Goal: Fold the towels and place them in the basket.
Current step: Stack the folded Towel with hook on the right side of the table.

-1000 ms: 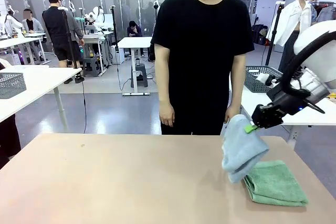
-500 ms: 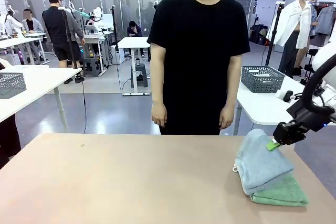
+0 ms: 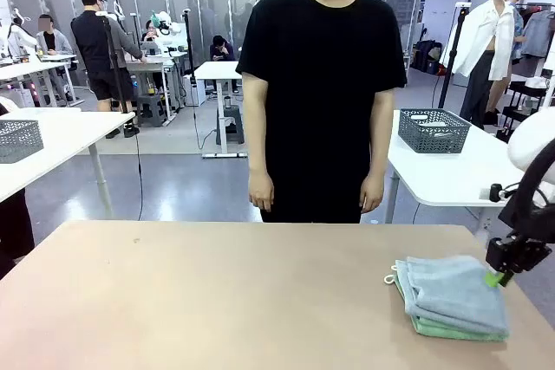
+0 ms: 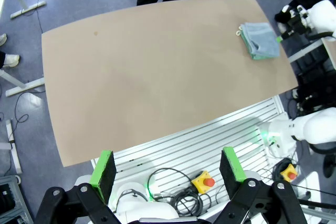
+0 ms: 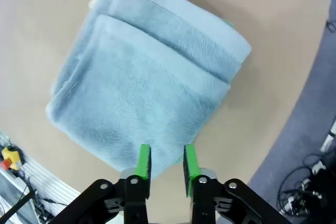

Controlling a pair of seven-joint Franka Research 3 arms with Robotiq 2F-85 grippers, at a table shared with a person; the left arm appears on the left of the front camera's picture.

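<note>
Lowered blue towel (image 3: pixel 453 290) now folded, seemingly atop green towel (image 3: pixel 442 327)

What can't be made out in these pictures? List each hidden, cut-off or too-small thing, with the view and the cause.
- Mint green towel: front view shows just its edge; the blue-grey towel lies on top.
- Right gripper: front view, fingers too small to tell how wide the jaws stand; the right wrist view shows a gap above the towel edge.
- Towel loop: left wrist view, too small to make out.
- Right arm: cut off by the front view's right edge.
</note>
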